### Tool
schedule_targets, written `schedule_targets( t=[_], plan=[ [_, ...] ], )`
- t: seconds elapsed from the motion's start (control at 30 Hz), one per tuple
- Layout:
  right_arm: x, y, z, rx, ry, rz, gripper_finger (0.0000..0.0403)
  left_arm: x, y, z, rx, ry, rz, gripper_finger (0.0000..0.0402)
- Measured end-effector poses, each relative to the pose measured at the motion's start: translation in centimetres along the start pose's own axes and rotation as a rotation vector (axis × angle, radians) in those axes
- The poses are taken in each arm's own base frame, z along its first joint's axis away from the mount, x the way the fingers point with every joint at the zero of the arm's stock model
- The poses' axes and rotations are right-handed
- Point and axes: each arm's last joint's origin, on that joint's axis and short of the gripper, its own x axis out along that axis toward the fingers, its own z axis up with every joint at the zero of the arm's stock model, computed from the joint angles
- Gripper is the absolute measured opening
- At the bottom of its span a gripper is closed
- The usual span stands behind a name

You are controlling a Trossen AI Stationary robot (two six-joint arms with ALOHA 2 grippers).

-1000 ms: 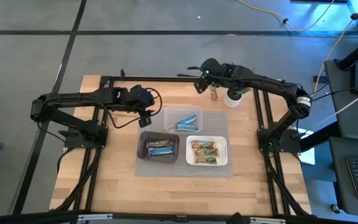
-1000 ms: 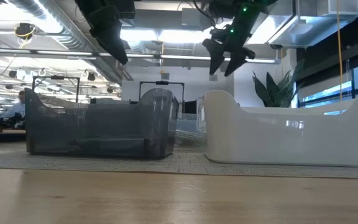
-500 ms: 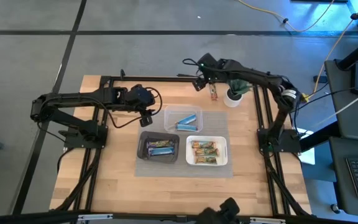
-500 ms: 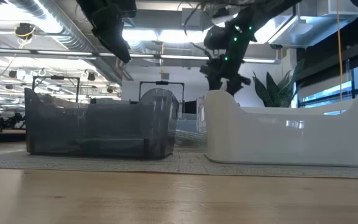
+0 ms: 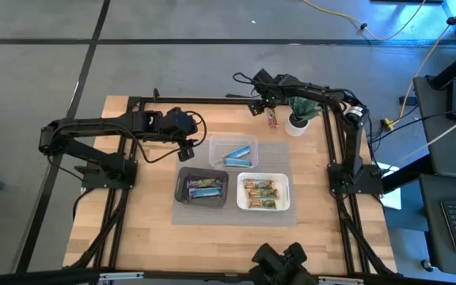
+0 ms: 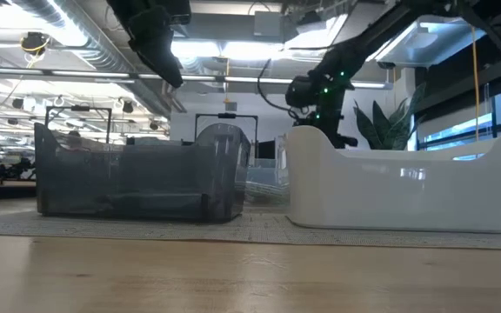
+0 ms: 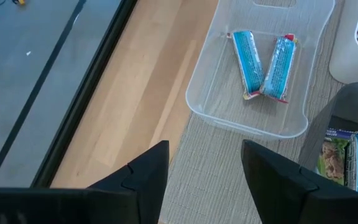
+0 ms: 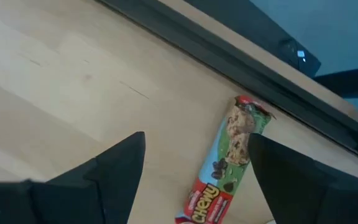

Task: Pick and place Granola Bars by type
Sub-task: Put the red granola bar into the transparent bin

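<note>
A green and red granola bar (image 8: pixel 225 165) lies flat on the wood near the table's far edge, also seen in the high view (image 5: pixel 273 119). My right gripper (image 8: pixel 194 180) is open just above it, one finger on either side, touching nothing; in the high view it is over the table's far edge (image 5: pixel 258 107). My left gripper (image 7: pixel 204 174) is open and empty, hanging above the table left of the clear tray (image 5: pixel 187 150). The clear tray (image 5: pixel 233 141) holds two bright blue bars (image 7: pixel 263 57). The black tray (image 5: pixel 182 188) holds a green and purple bar beside a blue one. The white tray (image 5: pixel 285 192) holds green and brown bars (image 5: pixel 261 192).
A small potted plant (image 5: pixel 299 117) stands just right of the loose bar. The three trays sit on a grey mat (image 5: pixel 232 218) at the table's middle. A dark metal frame rail (image 8: pixel 241 56) runs along the far edge behind the bar. Bare wood (image 5: pixel 149 229) lies toward the near left.
My right gripper has gone down toward the loose bar at the table's far edge, dropping in the low view from near the top to behind the white tray's rim. Its elbow has moved left and toward the far side. The bar and the left arm have kept still.
</note>
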Motion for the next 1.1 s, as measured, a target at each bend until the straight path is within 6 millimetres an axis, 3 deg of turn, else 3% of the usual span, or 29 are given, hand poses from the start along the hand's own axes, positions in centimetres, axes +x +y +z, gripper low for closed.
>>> schedule_targets(
  t=[0.47, 0.77, 1.1],
  plan=[
    [1.4, -2.1, 0.0, 0.153, 0.072, -0.055, 0.0287, 0.0, 0.0, 0.0, 0.0, 0.0, 0.0, 0.0192],
    [2.0, -2.5, 0.1, 0.164, 0.08, -0.058, 0.0287, 0.3, -0.1, -0.2, 0.001, 0.006, 0.0, 0.0193],
    [4.7, -2.5, -0.5, 0.196, 0.175, -0.03, 0.0287, 1.1, -0.3, -1.2, 0.011, 0.04, 0.001, 0.0193]
  ],
)
